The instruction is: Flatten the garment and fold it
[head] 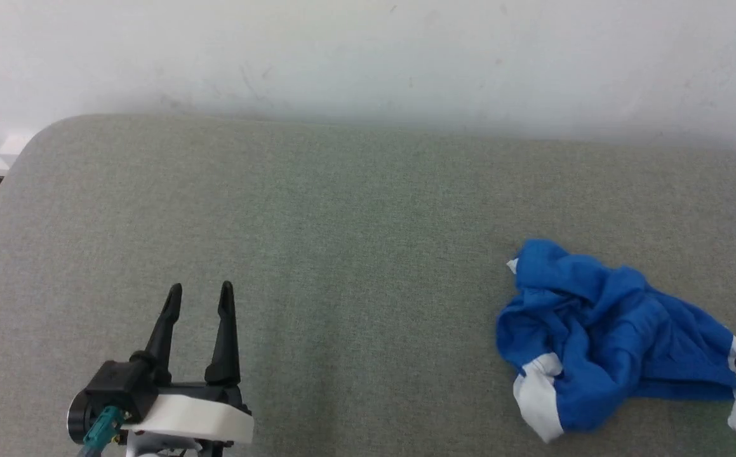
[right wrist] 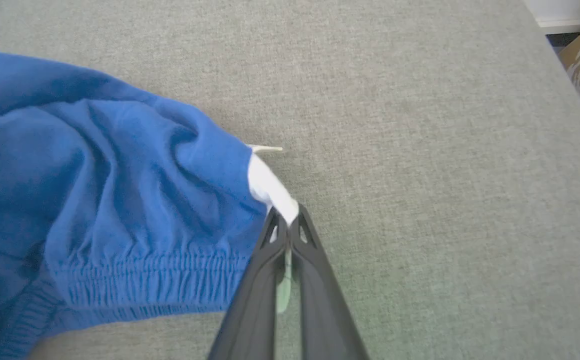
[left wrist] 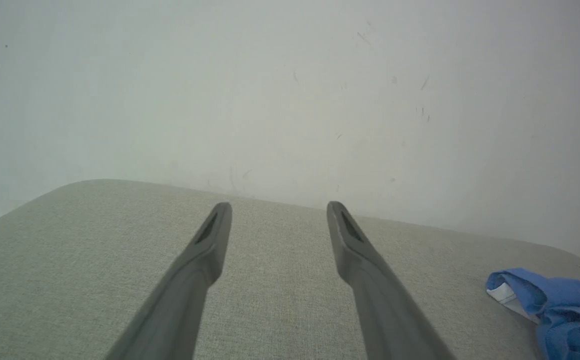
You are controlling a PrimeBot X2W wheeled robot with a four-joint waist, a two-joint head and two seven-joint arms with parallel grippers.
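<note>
Blue soft fabric, crumpled: the shorts [head: 602, 330] lie in a heap at the right of the grey-green cloth-covered desk [head: 342, 209], near its front edge. Nothing is flattened yet. In the head view, white hem trim shows at the heap's lower left and at its far right. The gathered waistband [right wrist: 139, 280] faces the right wrist camera.

Right pincer [right wrist: 284, 220]: the fingers are pressed together on a white corner of trim [right wrist: 268, 187] at the heap's right end. Only the tips bite, on the very edge of the cloth.
- Judgement: you hold an outer corner because a corner gives you the garment's outline. A pull away from the heap should draw the bunched cloth open.
- A mid-fabric pinch would only lift the lump.

Left pincer [head: 201, 289]: the fingers are spread wide with nothing between them. It sits over bare desk at the lower left, well apart from the shorts, pointing toward the pale wall [left wrist: 290, 90]. It does not touch the cover.
- Judgement: it is parked clear so the cloth moves freely. It will have to cross over for a second corner.

Risk, as a judgement: the bite is shallow, so the trim may slip if you pull fast.
</note>
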